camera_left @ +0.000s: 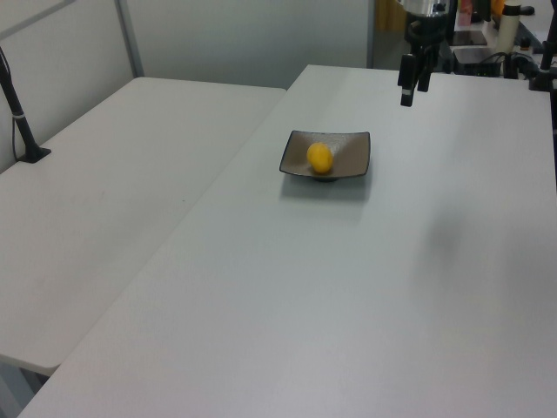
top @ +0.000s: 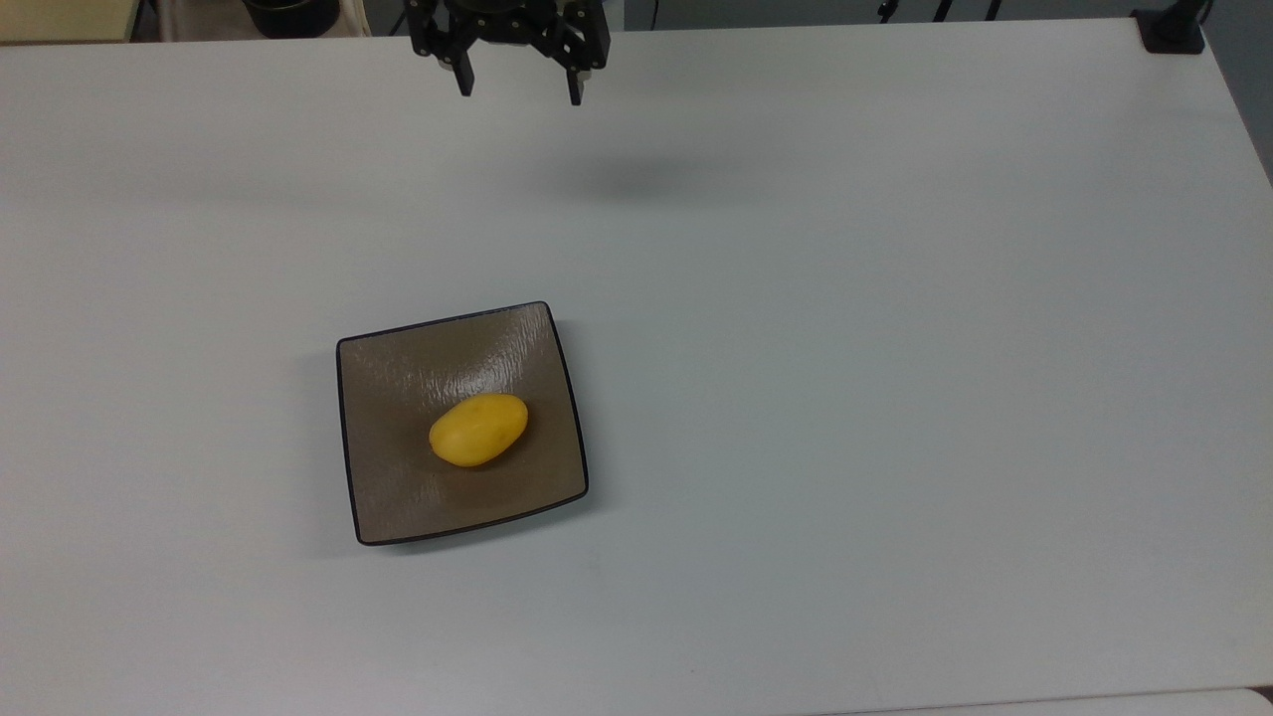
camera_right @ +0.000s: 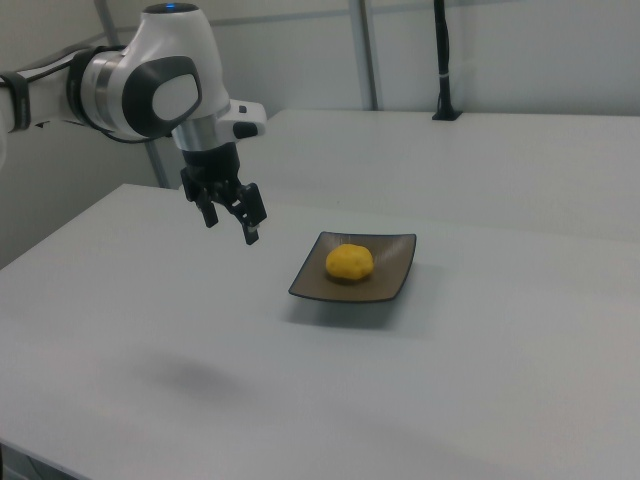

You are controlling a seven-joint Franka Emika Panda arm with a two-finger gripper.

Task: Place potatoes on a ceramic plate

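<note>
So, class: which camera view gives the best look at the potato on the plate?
The top view: it looks straight down on the potato, showing its full oval outline inside the ceramic plate. The right view shows it from the side, rounded and foreshortened. In the left view it is a small yellow blob.

Pale grey surface (camera_left: 287,296) lit evenly; second white table (camera_left: 113,174) placed alongside at 9 o'clock, plain wall (camera_left: 252,35) behind.
</note>
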